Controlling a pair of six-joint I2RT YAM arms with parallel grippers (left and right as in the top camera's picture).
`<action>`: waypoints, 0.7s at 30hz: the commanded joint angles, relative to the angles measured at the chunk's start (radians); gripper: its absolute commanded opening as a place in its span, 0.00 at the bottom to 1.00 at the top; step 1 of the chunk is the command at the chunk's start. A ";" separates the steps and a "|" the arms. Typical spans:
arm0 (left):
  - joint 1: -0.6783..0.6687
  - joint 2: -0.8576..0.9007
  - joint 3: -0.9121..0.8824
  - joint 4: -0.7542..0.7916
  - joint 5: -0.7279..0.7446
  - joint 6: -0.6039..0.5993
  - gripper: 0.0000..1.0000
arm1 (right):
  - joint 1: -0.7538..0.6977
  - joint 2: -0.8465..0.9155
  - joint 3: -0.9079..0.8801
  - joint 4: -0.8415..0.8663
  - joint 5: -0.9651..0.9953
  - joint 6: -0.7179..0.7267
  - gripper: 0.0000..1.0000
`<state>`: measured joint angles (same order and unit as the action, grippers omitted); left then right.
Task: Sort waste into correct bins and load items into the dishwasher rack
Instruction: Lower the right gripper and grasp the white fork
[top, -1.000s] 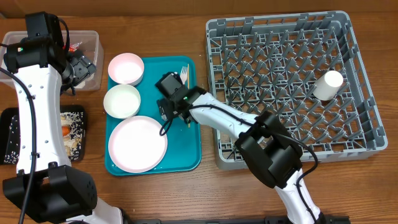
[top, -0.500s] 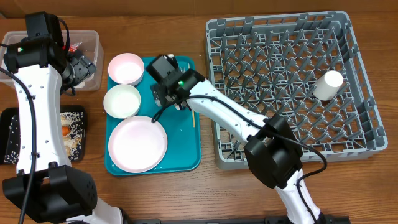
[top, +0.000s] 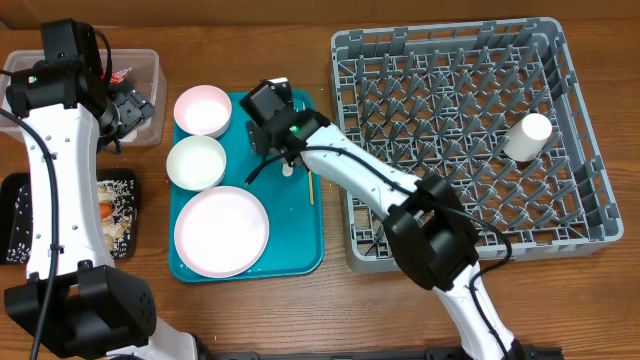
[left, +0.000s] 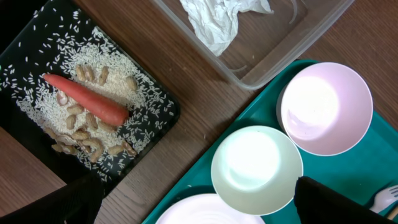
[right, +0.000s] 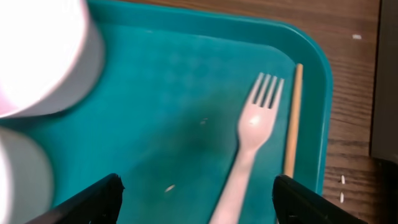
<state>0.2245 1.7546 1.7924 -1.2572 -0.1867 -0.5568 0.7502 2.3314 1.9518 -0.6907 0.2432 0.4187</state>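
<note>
The step in hand looked to be loading cutlery. The right gripper (right: 198, 190) hovered low over the flat teal serving tray (right: 174, 106), jaws apart with nothing between them, above the handle of the white plastic fork (right: 252, 149). The fork lay flat near the tray's edge, and the thin wooden stick (right: 291, 121) lay just beside it, along the rim.

The waste seemed already sorted. The orange carrot (left: 84, 99), with rice and beige scraps, sat in the shallow black rectangular tray (left: 163, 99), and the crumpled white napkin (left: 217, 18) lay in the clear rectangular plastic tub (left: 292, 46).

The left gripper (top: 125, 105) hung over that side, jaws wide and empty.

Of the dishes, only the small white cup (top: 527, 136) lay in the large grey plastic dishwasher rack (top: 450, 28). The pinkish bowl (top: 203, 108), the white bowl (top: 196, 161) and the large round whitish plate (top: 221, 230) were all on the teal tray.

The next move probably called for a short descent straddling the fork's handle, then a firm close. The handle is thin and lies flush, so the fingertips would need to reach the tray floor – and stay clear of the stick, to avoid pinching both.
</note>
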 joint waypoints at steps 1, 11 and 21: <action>0.002 0.000 0.010 0.001 0.004 -0.019 1.00 | -0.028 0.021 -0.008 0.010 0.015 0.032 0.80; 0.002 0.000 0.010 0.002 0.004 -0.019 1.00 | -0.026 0.055 -0.008 0.018 -0.001 0.085 0.74; 0.002 0.000 0.010 0.001 0.004 -0.019 1.00 | -0.023 0.061 -0.008 0.025 -0.019 0.110 0.73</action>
<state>0.2245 1.7546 1.7924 -1.2575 -0.1867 -0.5568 0.7208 2.3772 1.9434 -0.6727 0.2344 0.5083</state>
